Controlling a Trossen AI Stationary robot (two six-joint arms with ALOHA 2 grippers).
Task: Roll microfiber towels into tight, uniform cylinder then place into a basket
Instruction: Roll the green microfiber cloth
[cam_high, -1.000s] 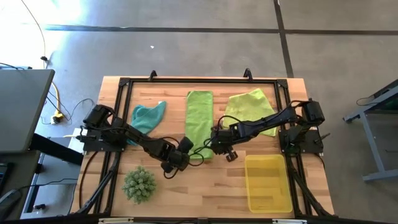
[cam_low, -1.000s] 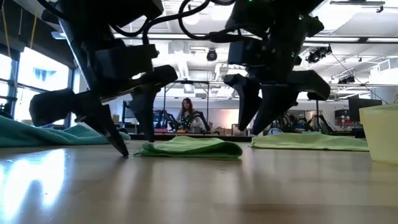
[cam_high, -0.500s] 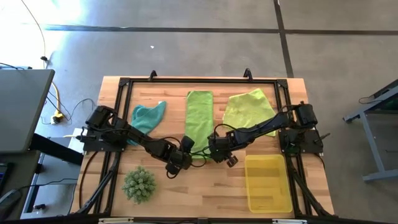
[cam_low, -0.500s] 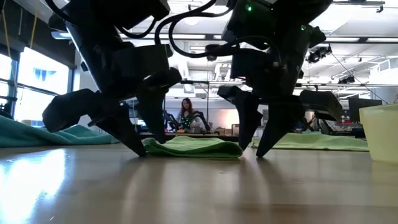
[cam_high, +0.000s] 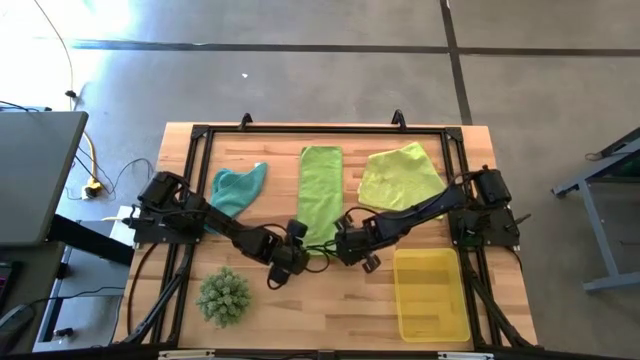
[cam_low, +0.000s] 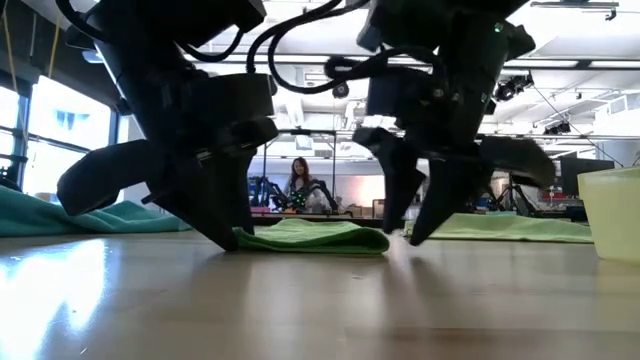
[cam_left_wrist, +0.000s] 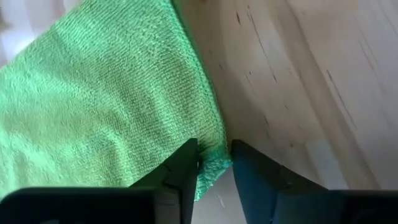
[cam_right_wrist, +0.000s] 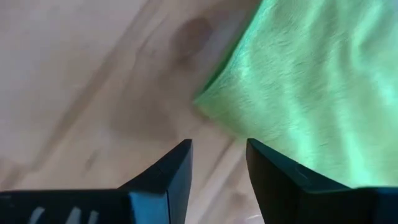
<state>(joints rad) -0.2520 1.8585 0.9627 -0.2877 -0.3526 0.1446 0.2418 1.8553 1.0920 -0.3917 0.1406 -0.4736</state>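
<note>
The left gripper (cam_left_wrist: 214, 163) sits low at the near left corner of the bright green towel (cam_high: 320, 190), its two dark fingers drawn close with the towel's hemmed corner pinched between them. The right gripper (cam_right_wrist: 219, 163) is down at the same towel's near right corner; its angular dark fingers stand apart with only bare wood between them, and the towel's edge lies just beyond their tips, so it has hold of nothing.

This towel is a long narrow strip, folded lengthwise and lying flat along the middle of the table (cam_high: 330, 310). Up close its weave is a fine nubby loop pile with a stitched border. From table height its near end looks like a low, soft, rounded fold.

To one side the teal towel (cam_high: 238, 187) lies crumpled in a loose heap beside the left arm. On the other side the pale yellow-green towel (cam_high: 400, 176) is spread roughly square, with the right arm reaching over its corner.

The basket (cam_high: 432, 293) stands on the table's near right part, a shallow rectangular bin of translucent yellow plastic, near the right gripper. The tabletop is pale planked wood with visible grain.
</note>
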